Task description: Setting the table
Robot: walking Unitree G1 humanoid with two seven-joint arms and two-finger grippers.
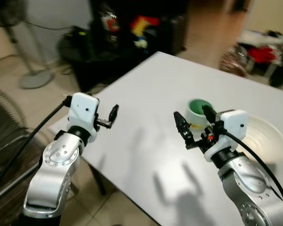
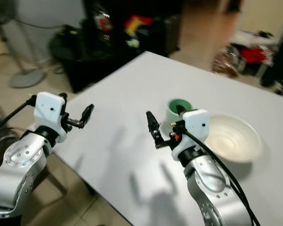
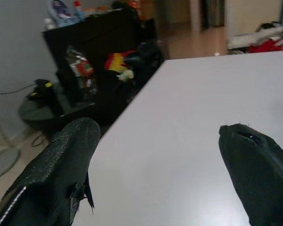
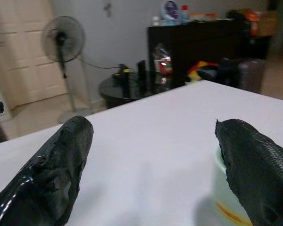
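White tabletop point(image 1: 179, 84) stretches across the scene, its corner pointing to the far side, with both silver arms raised over its near part. On the right half stands a pale cup with a green inside point(image 1: 197, 111), and just to its right, near it, sits a white bowl point(image 2: 233, 136), upright; whether the two touch cannot be told. The right tool point(image 1: 194, 123) hovers above the tabletop directly in front of the cup, its two black fingers point(image 4: 56, 165) spread wide with nothing between them; one finger lies on the cup's left side and the other well above the cup's rim, and in the right wrist view the cup's pale wall shows just beside one fingertip. The left tool point(image 1: 112, 116) hangs over the left near edge of the tabletop, well apart from cup and bowl, its fingers point(image 3: 61, 169) also spread wide and holding nothing, pointing across the bare white surface. Shadows of both arms fall on the tabletop near the front. Beyond the table stand a dark cabinet point(image 3: 99, 42) with coloured clutter and a standing fan point(image 4: 62, 37) on the tiled floor at far left.
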